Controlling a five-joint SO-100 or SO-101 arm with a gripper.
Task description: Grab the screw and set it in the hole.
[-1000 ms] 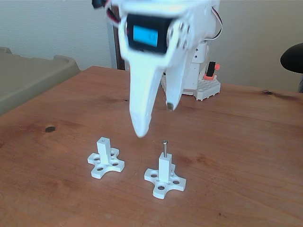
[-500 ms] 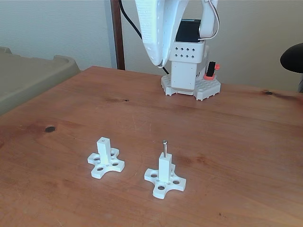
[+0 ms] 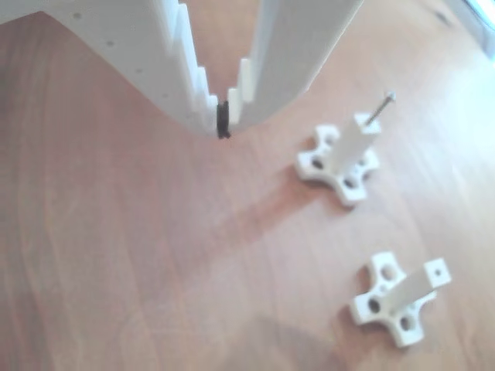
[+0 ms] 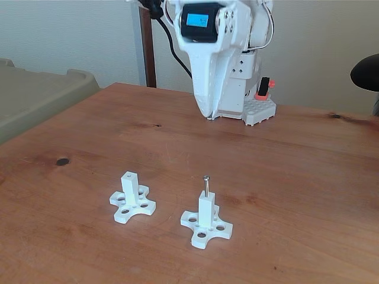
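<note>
Starting with a reddish-brown wooden table (image 4: pixel 308 177), grain running across it in the fixed view, streaked lighter and darker. Spotting a dark round knot (image 4: pixel 62 161) near the left side, well apart from everything else. Picking out a small dark fleck (image 4: pixel 156 125) farther back, and another dark mark (image 4: pixel 336 116) close to the far right edge. Off the table's left side, a bulky olive-beige shape (image 4: pixel 41 94) with a raised rim, sitting lower than the tabletop. Behind, a plain pale wall (image 4: pixel 71 35). Against it, a dark upright pole (image 4: pixel 145 59) rising from the table's back edge. At the right border, a black rounded object (image 4: pixel 366 71), cut off by the frame.
</note>
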